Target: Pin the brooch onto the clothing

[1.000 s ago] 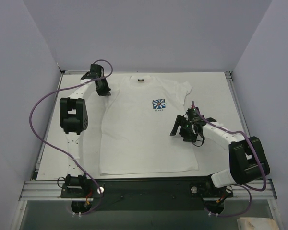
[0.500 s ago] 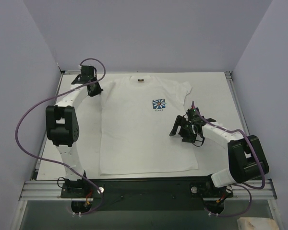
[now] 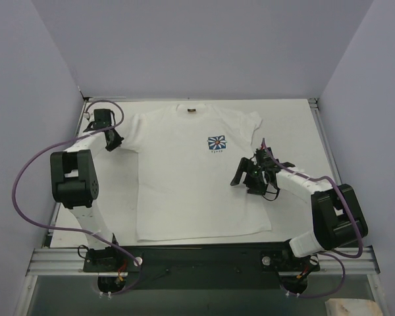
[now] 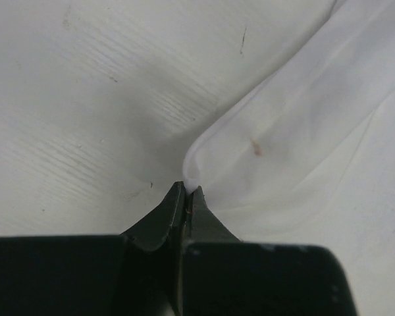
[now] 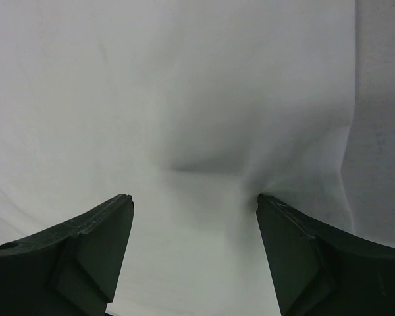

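Note:
The white T-shirt (image 3: 191,178) lies flat on the table, its blue daisy print (image 3: 217,143) on the chest. A tiny dark brown oblong with a tan centre, the shirt's neck tag, sits at the neckline. My left gripper (image 3: 112,141) is shut on the tip of the shirt's left sleeve (image 4: 283,131); in the left wrist view (image 4: 187,191) the jaws pinch the cloth's edge. My right gripper (image 3: 245,182) is open, its fingertips (image 5: 276,207) pressing down on the shirt's right side (image 5: 197,118) with nothing between them.
The white table (image 3: 296,131) is bounded by a metal rail (image 3: 322,141) on the right and grey walls behind and on both sides. A purple cable (image 3: 26,171) loops off the left arm. The table (image 4: 85,99) shows beside the sleeve.
My left gripper has moved left and nearer along the table's left side, drawing the sleeve out with it. The right gripper has barely moved.

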